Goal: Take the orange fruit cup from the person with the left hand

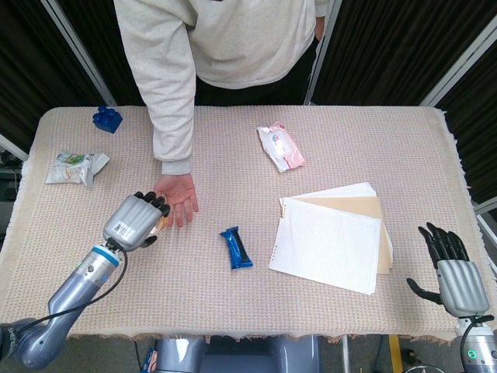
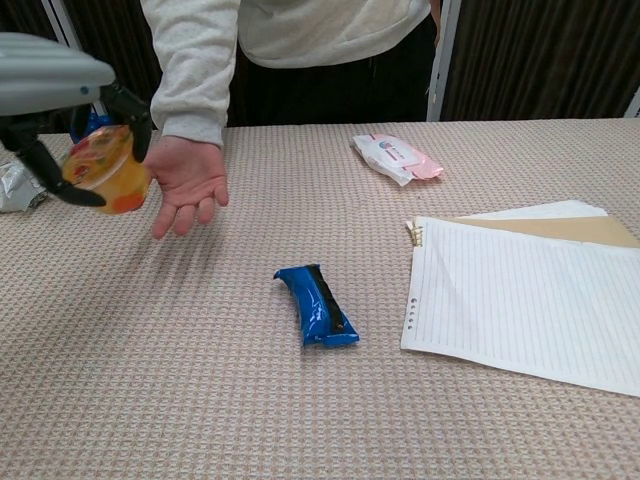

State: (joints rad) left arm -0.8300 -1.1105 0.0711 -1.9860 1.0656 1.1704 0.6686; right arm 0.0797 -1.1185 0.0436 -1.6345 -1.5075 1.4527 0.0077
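My left hand (image 1: 137,220) (image 2: 60,110) grips the orange fruit cup (image 2: 106,169), held tilted above the table at the left. In the head view only a sliver of the cup (image 1: 161,223) shows beside the fingers. The person's hand (image 1: 178,197) (image 2: 187,181) lies open, palm up, just right of the cup and apart from it. My right hand (image 1: 452,272) hangs open above the table's near right corner, seen only in the head view.
A blue snack bar (image 1: 235,248) (image 2: 316,305) lies mid-table. Lined paper on a tan folder (image 1: 332,236) (image 2: 530,290) covers the right side. A pink packet (image 1: 280,146) (image 2: 397,157) lies at the back, a blue brick (image 1: 107,119) and a crumpled wrapper (image 1: 76,168) at the left.
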